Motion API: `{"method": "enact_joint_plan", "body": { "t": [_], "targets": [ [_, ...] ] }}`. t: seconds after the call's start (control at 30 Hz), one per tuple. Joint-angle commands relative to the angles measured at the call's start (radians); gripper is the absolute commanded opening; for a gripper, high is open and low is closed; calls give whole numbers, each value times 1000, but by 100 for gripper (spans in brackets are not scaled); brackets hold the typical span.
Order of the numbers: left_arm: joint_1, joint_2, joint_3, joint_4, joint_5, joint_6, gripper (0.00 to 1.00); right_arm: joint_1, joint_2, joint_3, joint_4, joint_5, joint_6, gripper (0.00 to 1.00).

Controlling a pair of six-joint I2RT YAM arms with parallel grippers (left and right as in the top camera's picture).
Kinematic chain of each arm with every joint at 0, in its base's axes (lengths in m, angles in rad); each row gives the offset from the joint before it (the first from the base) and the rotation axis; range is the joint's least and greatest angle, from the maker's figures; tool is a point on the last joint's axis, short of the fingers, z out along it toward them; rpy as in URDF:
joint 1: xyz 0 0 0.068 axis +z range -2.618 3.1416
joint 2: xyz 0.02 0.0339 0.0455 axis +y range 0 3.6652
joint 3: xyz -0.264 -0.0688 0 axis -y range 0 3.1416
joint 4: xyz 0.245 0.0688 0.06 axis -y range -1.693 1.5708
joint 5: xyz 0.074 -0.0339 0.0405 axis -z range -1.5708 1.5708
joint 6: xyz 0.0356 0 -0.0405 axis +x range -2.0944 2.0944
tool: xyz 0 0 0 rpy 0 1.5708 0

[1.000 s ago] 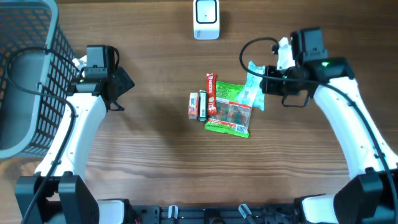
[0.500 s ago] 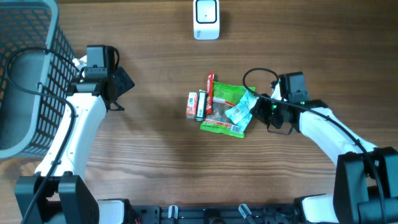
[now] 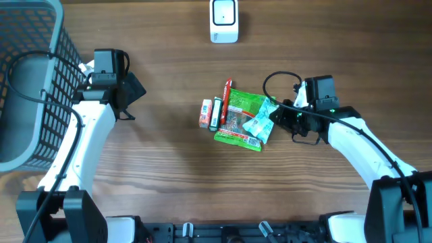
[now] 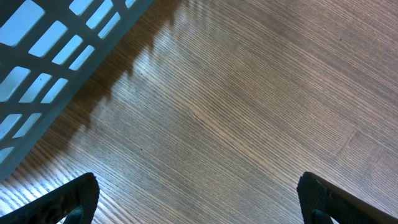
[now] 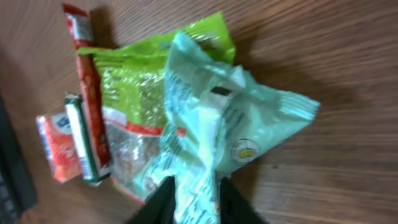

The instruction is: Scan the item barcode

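The pouch [image 3: 259, 123] lies on the bag's [image 3: 237, 108] right end, stick [image 3: 227, 93] and packs [image 3: 206, 113] just left of the bag, scanner [image 3: 223, 20] behind it, basket [image 3: 59, 64] far left.

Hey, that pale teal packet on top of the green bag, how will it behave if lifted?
Probably floppy: the pale teal packet looks crumpled and creased. Likely light, since it seems thin film. Its glossy surface may slide over the green bag.

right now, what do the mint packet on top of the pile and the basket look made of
The mint packet: thin plastic film, slightly glossy; it crumples into sharp creases. The basket: probably moulded grey plastic, matte; flat-barred lattice walls, though coated metal isn't ruled out.
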Motion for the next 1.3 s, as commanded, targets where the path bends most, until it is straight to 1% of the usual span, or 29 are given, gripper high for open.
{"method": "enact_joint_plan", "body": {
  "t": [0.0,0.03,0.13,0.23,0.33,0.4,0.5,0.6,0.63,0.87,0.9,0.93,1.03,1.1,1.13,1.17,1.2,1.27],
  "targets": [
    [3,5,1,1,-16,11,100,4,-7,-35,5,101,-16,9],
    [3,5,1,1,-16,11,100,4,-7,-40,7,113,-17,4],
    [3,5,1,1,-16,11,100,-2,-14,-35,14,127,-47,4],
    [3,5,1,1,-16,11,100,-32,-54,0,-14,127,-95,4],
    [3,5,1,1,-16,11,100,-77,-113,11,-29,139,-95,4],
    [3,5,1,1,-16,11,100,-109,-134,10,-48,193,-95,4],
    [3,5,1,1,-16,11,100,-155,-127,10,-78,280,-95,4],
    [3,5,1,1,-16,11,100,-163,-113,10,-92,335,-109,4],
    [3,5,1,1,-16,11,100,-163,-107,10,-92,338,-125,4],
    [3,5,1,1,-16,11,100,-163,-105,10,-107,341,-121,5],
    [3,5,1,1,-16,11,100,-163,-105,10,-115,341,-121,8],
    [3,5,1,1,-16,11,100,-163,-105,9,-126,341,-121,13],
    [3,5,1,1,-16,11,100,-163,-105,-12,-124,350,-121,19],
    [3,5,1,0,-16,11,100,-163,-104,-26,-116,372,-120,21],
    [3,5,1,0,-16,11,100,-163,-103,-35,-106,386,-121,28],
    [3,5,1,1,-16,11,100,-163,-102,-41,-98,393,-123,38],
    [3,5,1,1,-16,11,100,-163,-103,-40,-96,387,-137,39],
    [3,5,1,1,-16,11,100,-165,-103,-4,-105,297,-210,54]
  ]
}}
